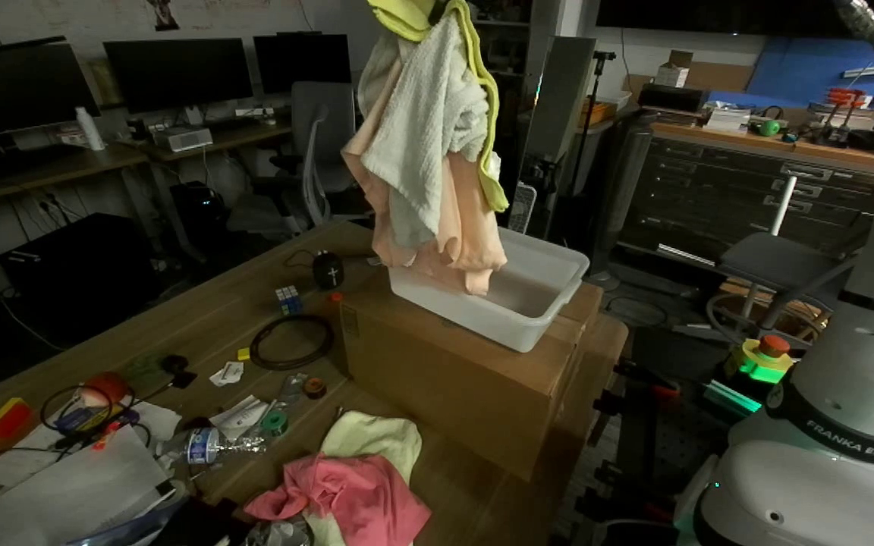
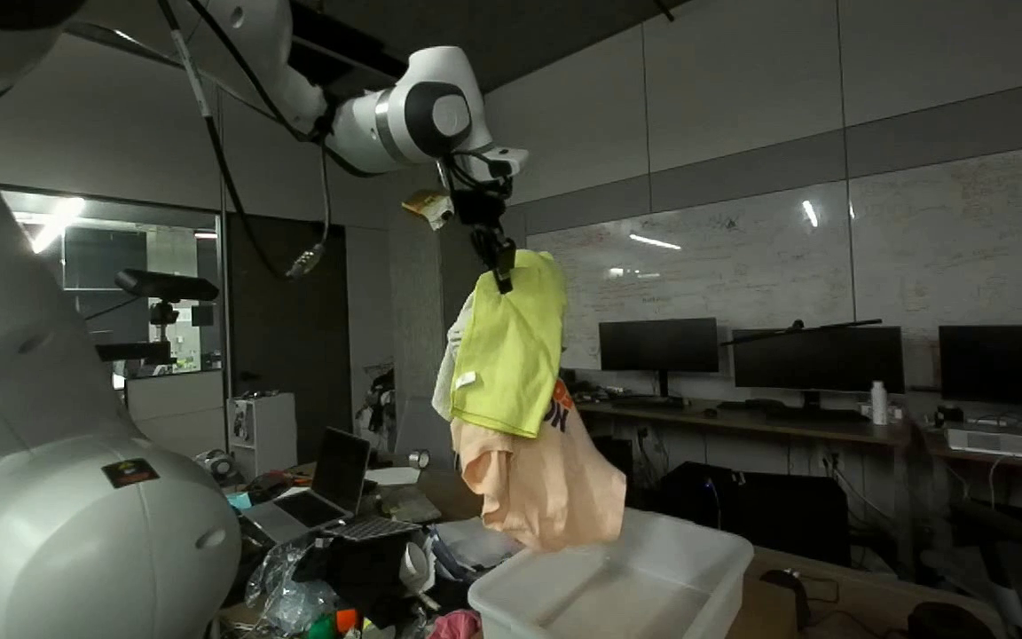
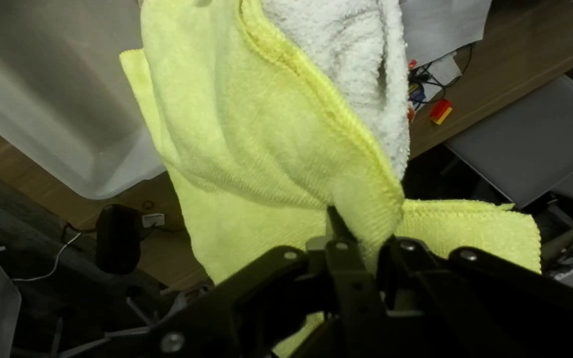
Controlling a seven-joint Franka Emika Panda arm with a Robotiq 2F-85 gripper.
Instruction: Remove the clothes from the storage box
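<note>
The gripper (image 2: 504, 271) was clamped on a yellow-green cloth (image 2: 511, 355), its jaws nipping a fold that the wrist view showed close up. Below the gripper, bunched against that cloth, hung a whitish cloth (image 1: 414, 152) and a peach cloth (image 1: 475, 220), the peach one lowest, its hem overlapping the storage box (image 1: 558, 303) in both exterior views; whether it touched could not be told. A dark and orange print (image 2: 562, 393) on the peach one appeared in an exterior view alone. The pink cloth (image 1: 361, 493) lay on the table (image 1: 475, 504), visible in both exterior views, while a pale yellow cloth (image 1: 376, 440), partly under it, came out clearly in an exterior view alone. The storage box stood on a cardboard box (image 1: 444, 379), with a narrow strip of cardboard between its end and the cardboard box's edge and the table's edge just beyond. Bare wood lay between the pink cloth and the cardboard box, and the storage box's floor showed beside the hem.
</note>
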